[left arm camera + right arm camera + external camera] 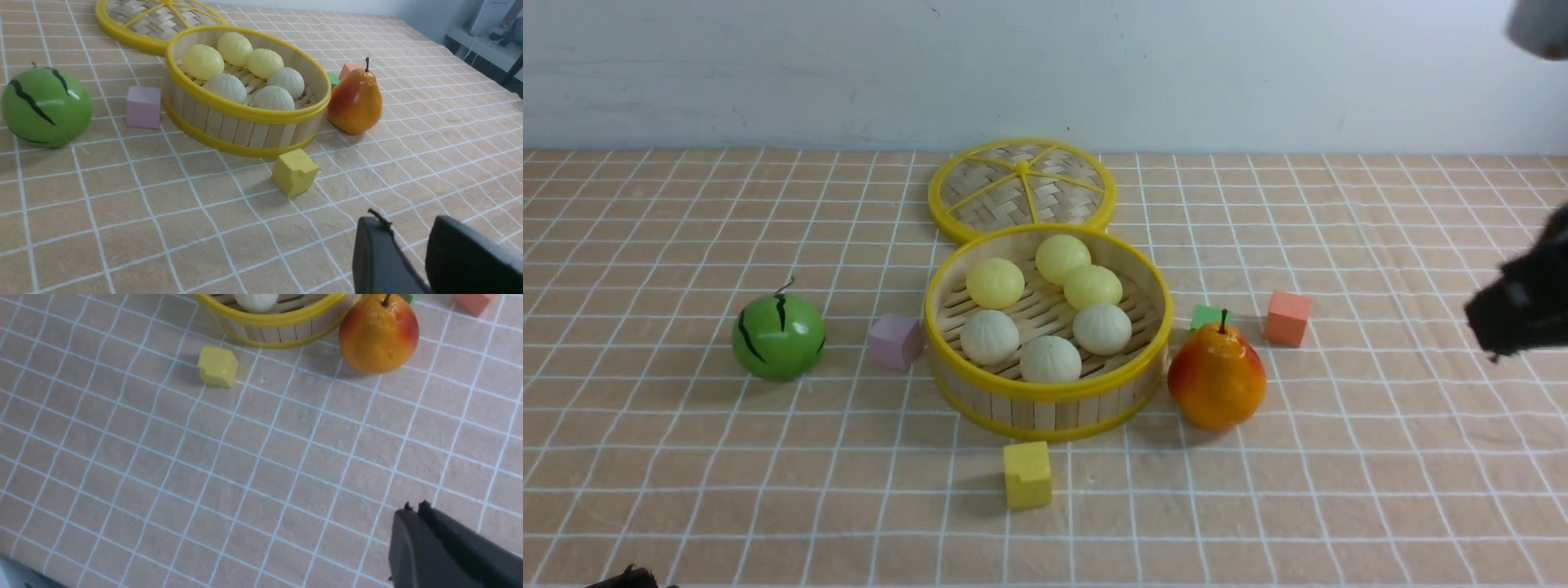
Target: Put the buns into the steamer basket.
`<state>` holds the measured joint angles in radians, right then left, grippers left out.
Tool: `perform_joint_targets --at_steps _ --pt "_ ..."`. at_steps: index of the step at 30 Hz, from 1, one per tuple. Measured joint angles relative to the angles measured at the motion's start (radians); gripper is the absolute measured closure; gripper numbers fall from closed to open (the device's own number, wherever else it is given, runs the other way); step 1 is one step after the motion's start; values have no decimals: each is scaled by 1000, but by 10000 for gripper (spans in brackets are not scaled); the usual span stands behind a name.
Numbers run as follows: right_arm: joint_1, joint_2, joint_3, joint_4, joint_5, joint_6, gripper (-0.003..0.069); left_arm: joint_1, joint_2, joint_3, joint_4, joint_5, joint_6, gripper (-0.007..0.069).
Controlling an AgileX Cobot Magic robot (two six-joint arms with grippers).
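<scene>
1. Six buns (1045, 306) lie inside the steamer basket (1047, 384) at the middle of the table (686, 457): three pale yellow ones on the far side, three off-white pleated ones on the near side. No bun lies on the cloth.
2. One woven lid (1022, 189) lies flat just behind the basket, its rim touching or nearly touching the basket's far rim.
3. Four cubes: a pink cube (895, 340) just left of the basket, a yellow cube (1027, 474) just in front of it, a green cube (1207, 317) and an orange cube (1287, 318) to the right.
4. One pear (1217, 377) stands upright beside the basket's right wall; it covers part of the green cube.
5. One green striped ball (778, 336) sits well to the left.
6. Left claw (408, 261): cut off at the corner of its own wrist view, fingers apart with a clear gap, nothing between them. In the front view only a dark scrap shows at the bottom edge.
7. Right claw (414, 510): fingers together, tips meeting, empty, above bare cloth well away from the basket. In the front view it is a dark blur at the right edge.
8. The right wrist view cuts the basket off, showing only its near wall and one white bun.
</scene>
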<state>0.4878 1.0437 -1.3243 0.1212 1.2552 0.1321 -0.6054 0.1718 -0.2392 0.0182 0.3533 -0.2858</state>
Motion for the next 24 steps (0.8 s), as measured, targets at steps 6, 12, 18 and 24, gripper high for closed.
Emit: perform_joint_targets --at_steps 6,12,18,24 --pt "0 -136 17 9 10 0 655 0 0 0 0 0 0 433" --pt "-55 -225 21 34 10 0 648 0 0 0 0 0 0 425" --pt "-159 -345 175 23 -52 -1 646 0 0 0 0 0 0 419" --pt "-234 -545 545 -121 -395 -4 645 0 0 0 0 0 0 413"
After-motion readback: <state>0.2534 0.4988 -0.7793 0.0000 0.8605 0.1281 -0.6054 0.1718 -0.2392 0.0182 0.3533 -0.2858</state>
